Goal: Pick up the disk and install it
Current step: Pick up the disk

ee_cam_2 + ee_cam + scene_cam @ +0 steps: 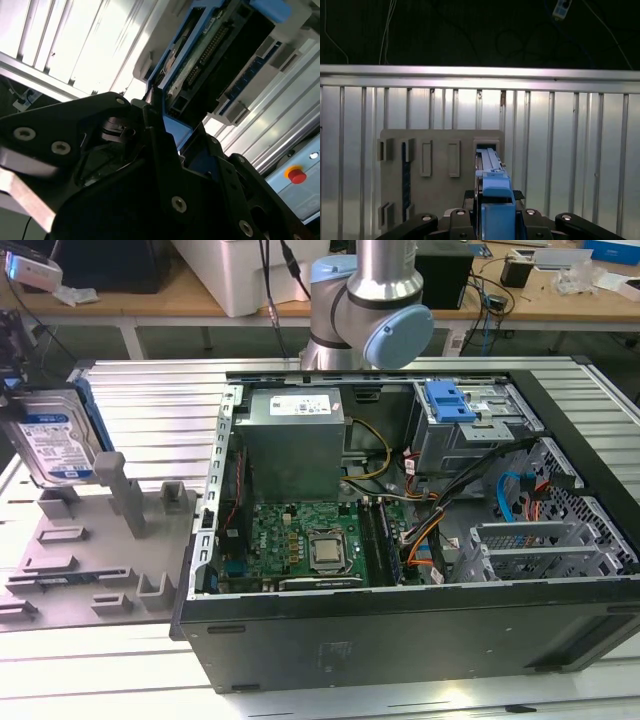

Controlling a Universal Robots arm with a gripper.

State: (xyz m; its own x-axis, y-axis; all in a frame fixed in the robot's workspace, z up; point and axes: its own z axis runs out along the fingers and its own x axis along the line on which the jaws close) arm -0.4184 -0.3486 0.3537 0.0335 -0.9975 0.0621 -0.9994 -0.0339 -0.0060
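Pincer [494,199] clasping disk [58,436], long axis upright

Ribbed aluminium table [140,400] runs right across the exterior view, its slats shining under bright overhead light. Up at twelve o'clock a wooden workbench [200,302] crosses the back, with a white box [235,270] sitting on it at eleven and loose cables [487,315] hanging at one. In the first wrist view, past the table's edge rail [480,77], it's all dark, with thin wires [387,30] trailing.

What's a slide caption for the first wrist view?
Gripper clasping the hard drive by its blue bracket above the grey fixture.
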